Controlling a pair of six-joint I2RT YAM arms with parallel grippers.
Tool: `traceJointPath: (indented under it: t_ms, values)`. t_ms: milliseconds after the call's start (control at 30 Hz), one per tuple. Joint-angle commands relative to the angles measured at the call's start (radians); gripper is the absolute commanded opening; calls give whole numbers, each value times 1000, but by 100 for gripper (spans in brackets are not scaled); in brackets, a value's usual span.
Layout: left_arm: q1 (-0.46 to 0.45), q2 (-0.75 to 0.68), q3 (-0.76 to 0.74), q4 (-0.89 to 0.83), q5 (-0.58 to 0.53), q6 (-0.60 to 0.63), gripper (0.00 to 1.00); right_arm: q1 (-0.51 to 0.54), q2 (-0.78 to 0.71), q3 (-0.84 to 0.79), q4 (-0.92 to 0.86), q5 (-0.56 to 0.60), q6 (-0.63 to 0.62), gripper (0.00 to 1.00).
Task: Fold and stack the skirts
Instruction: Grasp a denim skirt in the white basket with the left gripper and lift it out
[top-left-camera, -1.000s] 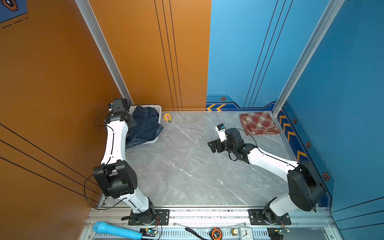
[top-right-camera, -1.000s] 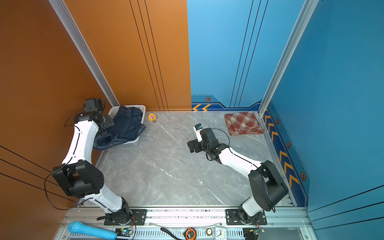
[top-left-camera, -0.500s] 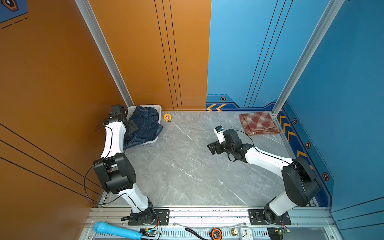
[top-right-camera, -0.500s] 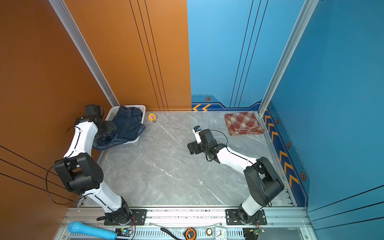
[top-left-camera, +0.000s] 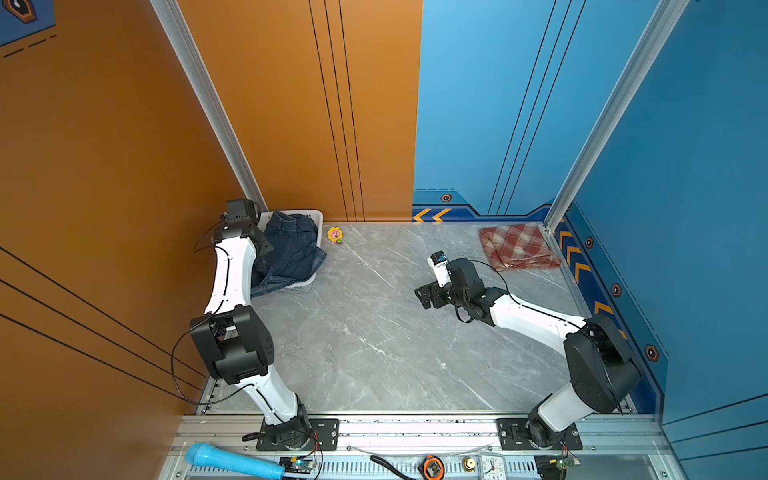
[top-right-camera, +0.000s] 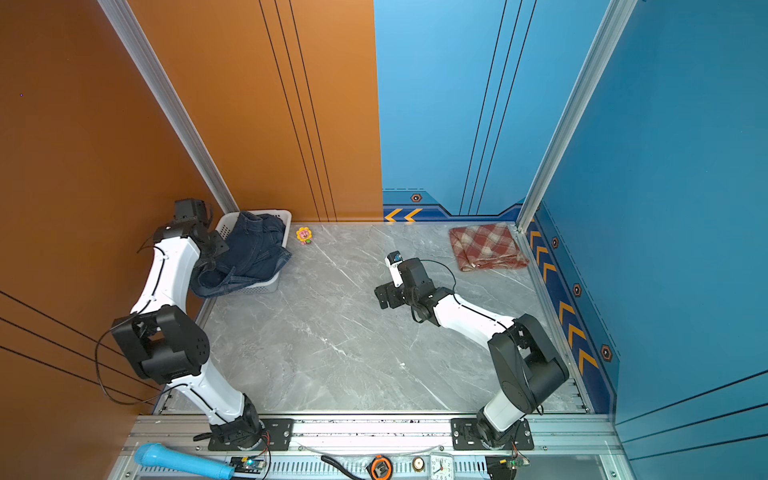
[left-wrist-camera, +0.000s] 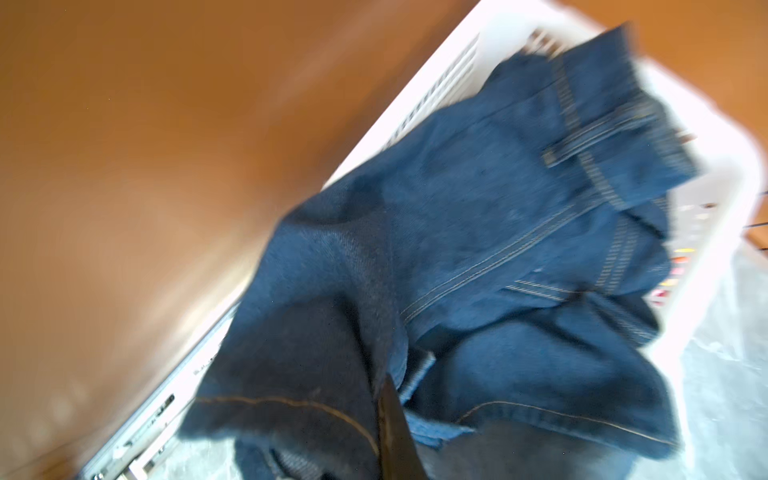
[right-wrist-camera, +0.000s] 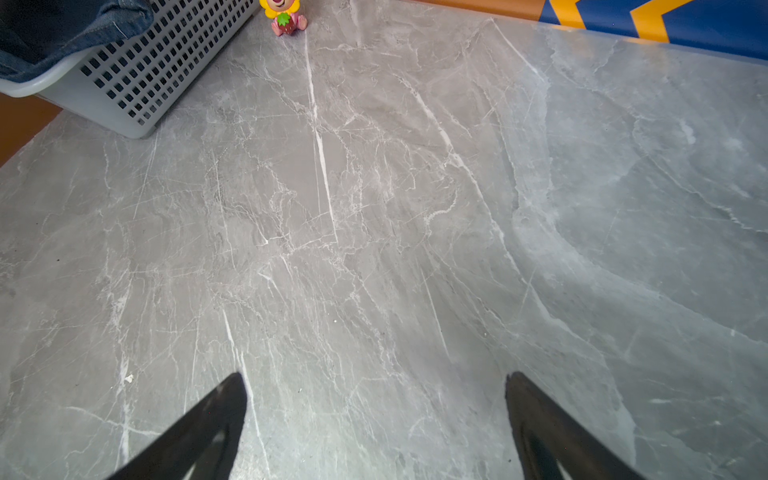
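Dark blue denim skirts (top-left-camera: 291, 249) (top-right-camera: 249, 249) lie bunched in the white basket (top-left-camera: 318, 216) at the back left, spilling over its front rim. My left gripper (top-left-camera: 262, 246) (top-right-camera: 214, 249) reaches into the basket from the left. In the left wrist view it (left-wrist-camera: 388, 382) is shut on a fold of a denim skirt (left-wrist-camera: 478, 216); that picture is blurred. The plaid skirt (top-left-camera: 517, 247) (top-right-camera: 486, 247) lies folded at the back right corner. My right gripper (top-left-camera: 424, 297) (top-right-camera: 382, 296) (right-wrist-camera: 376, 386) hovers open low over bare tabletop near the middle, holding nothing.
A small yellow flower toy (top-left-camera: 335, 235) (right-wrist-camera: 284, 12) stands just right of the basket (right-wrist-camera: 137, 83). Orange and blue walls close in the table on three sides. A blue microphone-shaped thing (top-left-camera: 232, 459), a tape measure and a clock lie on the front rail.
My left gripper dipped into the basket and went from open to shut on the denim. The right arm has barely moved.
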Motion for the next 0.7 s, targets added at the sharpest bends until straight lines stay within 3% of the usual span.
traceJointPath:
  t_ms: [0,333,667]
  values:
    - [-38,-70,85,1,-53,21,0,-4,-10,31,-16,10,12,97]
    - [-143,-87,325,1,-143,51,0,-19,-17,31,-22,19,84,97]
    - [-316,7,640,4,-111,118,0,-89,-39,24,-5,44,206,96]
